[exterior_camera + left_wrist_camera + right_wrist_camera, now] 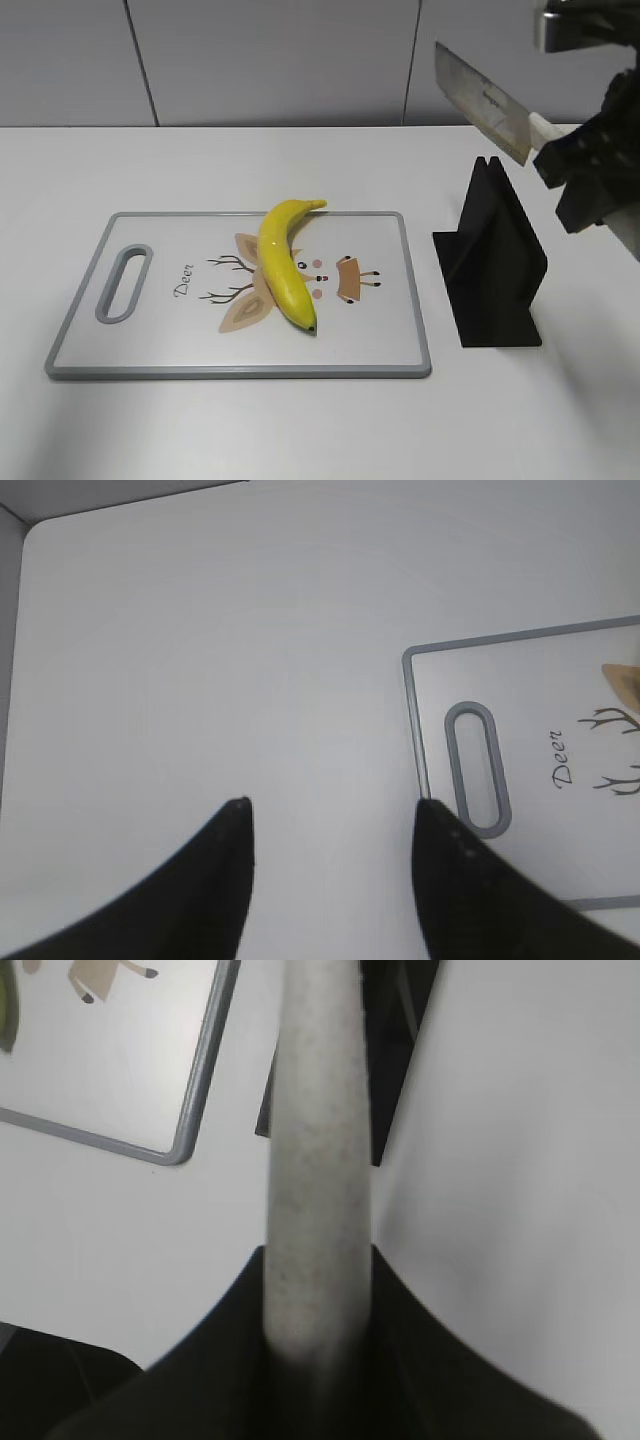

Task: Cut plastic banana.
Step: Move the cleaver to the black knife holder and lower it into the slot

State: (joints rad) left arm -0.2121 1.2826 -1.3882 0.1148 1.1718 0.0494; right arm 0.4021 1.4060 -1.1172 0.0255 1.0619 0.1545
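Note:
The plastic banana [282, 263] is yellow and curved, with a dark tip toward the front. It lies across the middle of the cutting board [160, 340], and its edge shows in the right wrist view [6, 1005]. My right gripper [318, 1260] is shut on the knife's pale handle [318, 1140]. It holds the knife [480, 100] in the air above the black knife stand [495, 265], blade pointing up and left. My left gripper [335, 810] is open and empty above the bare table, left of the board's handle slot [477, 768]; it is out of the exterior view.
The white board with a grey rim and deer drawing lies left of centre on the white table. The black stand rises just right of the board, below the knife. A grey wall runs behind the table.

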